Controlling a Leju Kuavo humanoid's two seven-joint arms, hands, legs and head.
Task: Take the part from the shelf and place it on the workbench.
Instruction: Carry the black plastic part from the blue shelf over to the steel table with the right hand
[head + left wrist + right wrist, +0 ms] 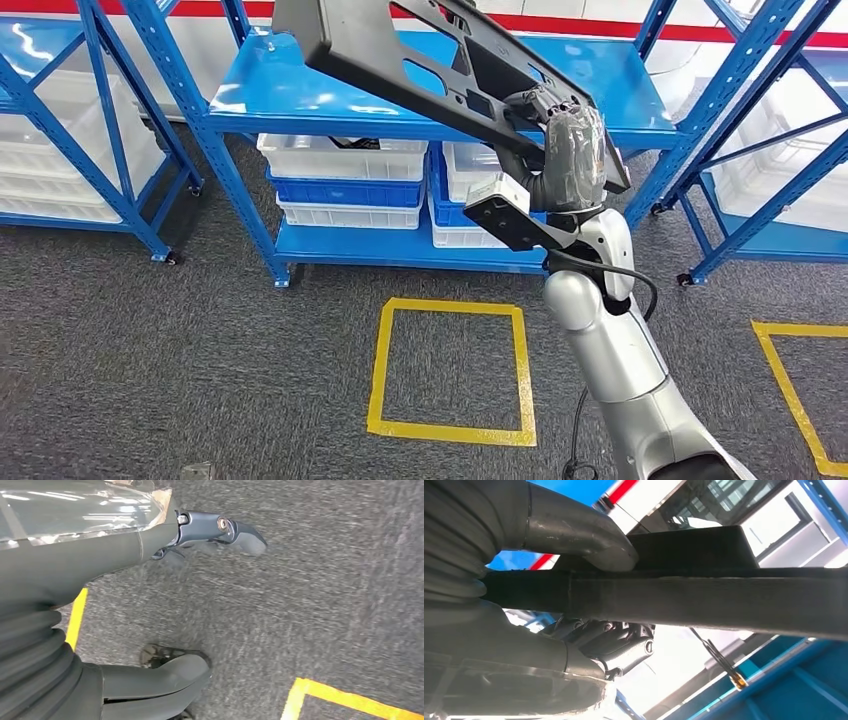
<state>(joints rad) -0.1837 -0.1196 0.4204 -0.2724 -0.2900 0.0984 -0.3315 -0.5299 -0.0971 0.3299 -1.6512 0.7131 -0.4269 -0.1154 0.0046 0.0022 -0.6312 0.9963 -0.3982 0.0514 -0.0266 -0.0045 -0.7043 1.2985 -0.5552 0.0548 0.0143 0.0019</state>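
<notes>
Head view: right robot hand point(560, 135) grips one end of the large flat black plastic panel with cut-outs point(400, 55), lifted above the blue metal shelf point(300, 95).
Left wrist view: left robot hand point(165, 600) hangs empty, fingers apart, above grey carpet.
Right wrist view: thumb above, fingers point(619, 640) below the panel's edge.
Handling: probably stiff and light, with long leverage beyond the grip.

A blue metal shelf rack point(250, 95) is seen on grey carpeted floor point(180, 340) marked with yellow tape squares point(452, 370), its lower level loaded with stacked white and blue plastic bins point(345, 185).
</notes>
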